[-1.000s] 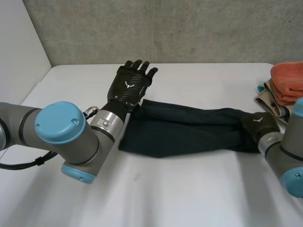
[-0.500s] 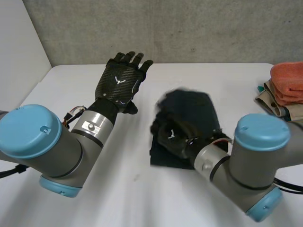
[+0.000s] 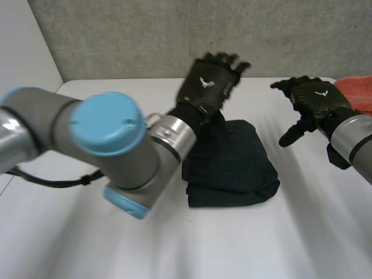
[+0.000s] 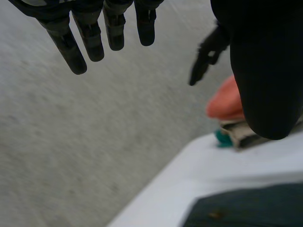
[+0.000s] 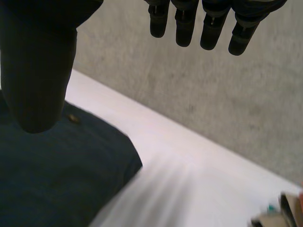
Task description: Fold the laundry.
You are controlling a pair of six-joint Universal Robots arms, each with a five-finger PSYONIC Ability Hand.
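Note:
A dark blue-green cloth [image 3: 232, 165] lies folded into a compact rectangle at the middle of the white table [image 3: 87, 244]. My left hand [image 3: 212, 84] hovers over the cloth's far edge with straight fingers [image 4: 71, 47] and holds nothing. My right hand [image 3: 311, 99] is raised to the right of the cloth, apart from it, fingers [image 5: 210, 28] spread and empty. In the right wrist view the cloth [image 5: 47, 175] lies below the thumb. In the left wrist view one corner of the cloth [image 4: 246, 208] lies under the palm, and my right hand [image 4: 206, 54] hangs beyond it.
A folded orange towel [image 3: 356, 93] sits on a small stack of laundry at the table's right edge; the same stack [image 4: 227, 104] lies past the left hand. A grey wall [image 3: 174, 35] runs behind the table. My left forearm crosses above the cloth's left part.
The long cloth has been folded over to about half its length. My right hand let go of it and rose to the right. My left arm swung right, over the cloth.

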